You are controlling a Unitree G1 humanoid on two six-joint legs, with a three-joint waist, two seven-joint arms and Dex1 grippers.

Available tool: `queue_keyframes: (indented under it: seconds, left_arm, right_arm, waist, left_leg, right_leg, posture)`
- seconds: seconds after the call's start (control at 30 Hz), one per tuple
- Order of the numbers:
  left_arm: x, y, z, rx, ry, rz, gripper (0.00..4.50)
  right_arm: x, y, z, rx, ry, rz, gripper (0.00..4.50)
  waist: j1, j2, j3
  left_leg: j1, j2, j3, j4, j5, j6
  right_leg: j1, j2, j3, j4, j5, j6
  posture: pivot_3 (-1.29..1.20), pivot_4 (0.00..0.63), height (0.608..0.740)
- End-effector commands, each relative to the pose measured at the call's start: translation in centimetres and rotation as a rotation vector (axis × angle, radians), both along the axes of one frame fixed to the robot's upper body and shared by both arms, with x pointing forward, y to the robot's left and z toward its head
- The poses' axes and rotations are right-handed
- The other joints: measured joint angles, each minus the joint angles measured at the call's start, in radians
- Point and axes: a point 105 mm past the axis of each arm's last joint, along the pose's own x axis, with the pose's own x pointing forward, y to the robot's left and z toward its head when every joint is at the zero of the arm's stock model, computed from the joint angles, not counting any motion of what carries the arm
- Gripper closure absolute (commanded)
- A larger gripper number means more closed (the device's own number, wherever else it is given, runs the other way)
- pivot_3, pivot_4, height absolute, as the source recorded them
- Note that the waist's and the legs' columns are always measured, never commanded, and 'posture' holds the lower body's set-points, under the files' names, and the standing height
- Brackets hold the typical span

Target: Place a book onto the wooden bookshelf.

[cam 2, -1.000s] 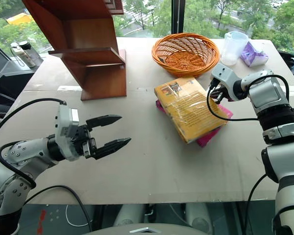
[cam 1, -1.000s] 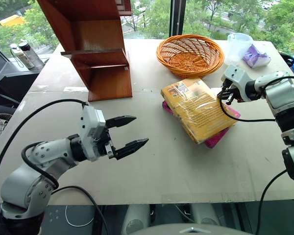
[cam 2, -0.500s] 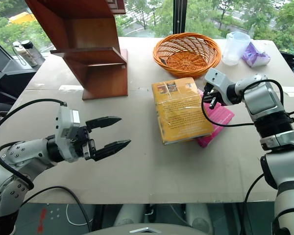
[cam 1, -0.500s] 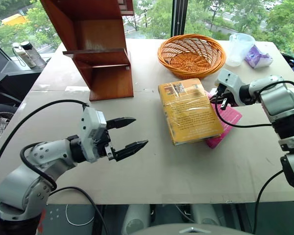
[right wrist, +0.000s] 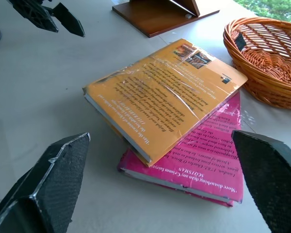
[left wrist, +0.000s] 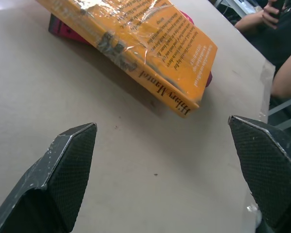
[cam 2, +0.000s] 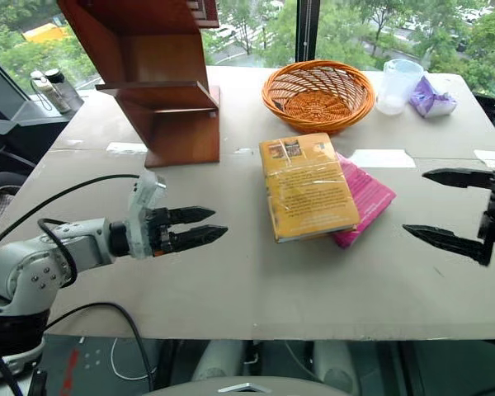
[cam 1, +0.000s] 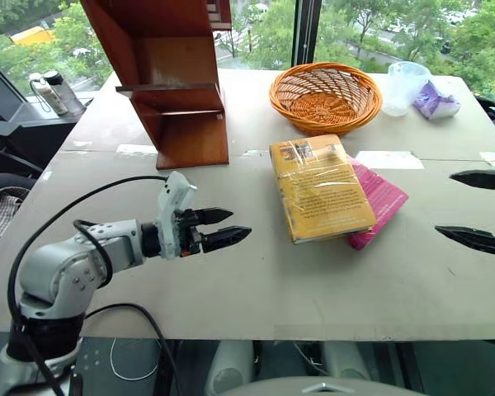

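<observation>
A: Report the status of both jaws.

B: The left gripper (cam 1: 221, 228) hangs low over the near left part of the desk (cam 1: 313, 280), jaws spread apart and empty, tips aimed toward the books. The right gripper (cam 2: 445, 208) hovers at the right edge of the desk, jaws released wide, nothing between them.

A: Location of the book?

B: The book (cam 1: 319, 186) lies flat in its glossy wrap at mid-desk, between the two grippers and apart from both. It rests on top of a pink book (cam 1: 379, 198), covering most of it; the pink one sticks out on the right side.

A: Items beyond?

B: A wicker basket (cam 1: 325, 96) sits just behind the books. The wooden bookshelf (cam 1: 172, 78) stands at the far left of the desk. A clear plastic cup (cam 1: 402, 82) and a purple packet (cam 1: 436, 102) occupy the far right corner.
</observation>
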Motion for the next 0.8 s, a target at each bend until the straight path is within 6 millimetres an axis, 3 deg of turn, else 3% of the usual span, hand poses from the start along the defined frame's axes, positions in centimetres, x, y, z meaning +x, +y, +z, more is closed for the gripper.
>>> queue_keyframes:
  seconds: [0.03,0.2,0.43,0.73,0.8]
  left_arm:
    - [0.9,-0.3,-0.4,-0.091,0.148,0.03,0.0]
    - [3.5,-2.0,-0.8,-0.258,0.308,0.065,0.0]
    - [6.9,-5.4,-1.4,-0.379,0.406,0.099,0.0]
    - [8.7,-10.2,-3.2,-0.468,0.513,0.025,0.0]
    - [8.4,-10.4,-2.9,-0.488,0.529,-0.021,0.79]
  right_arm:
    - [-1.3,-0.2,1.0,0.019,-0.068,-0.045,0.03]
    - [-2.7,-0.2,0.4,0.052,-0.063,-0.102,0.03]
    - [-3.4,0.9,-0.4,0.055,-0.069,-0.133,0.03]
    - [-4.0,1.4,-0.3,0.051,-0.088,-0.168,0.03]
    - [-3.9,1.2,-0.6,0.051,-0.068,-0.196,0.0]
  waist:
    - [0.001,0.0,0.0]
    - [0.005,-0.001,0.0]
    - [0.004,-0.002,0.0]
    - [0.004,-0.003,-0.001]
    - [0.004,-0.003,0.0]
  left_leg:
    - [0.0,0.0,0.0,0.0,0.0,0.0]
    - [-0.002,-0.002,-0.002,0.0,0.0,0.0]
    - [-0.003,-0.003,-0.003,0.0,0.0,0.0]
    - [-0.003,-0.003,-0.003,0.0,0.0,0.0]
    - [-0.003,-0.003,-0.003,0.0,0.0,0.0]
  right_leg:
    - [0.0,0.0,0.0,0.0,0.0,0.0]
    - [0.0,0.0,0.0,0.0,0.0,-0.001]
    - [0.0,-0.001,0.0,0.0,0.001,-0.001]
    - [0.0,-0.001,-0.001,-0.001,0.001,-0.003]
    - [0.0,-0.001,-0.001,-0.001,0.001,-0.003]
  posture:
    - [0.0,0.15,0.733]
    - [0.0,0.15,0.733]
    - [0.0,0.15,0.733]
    - [0.0,0.15,0.733]
    - [0.0,0.15,0.733]
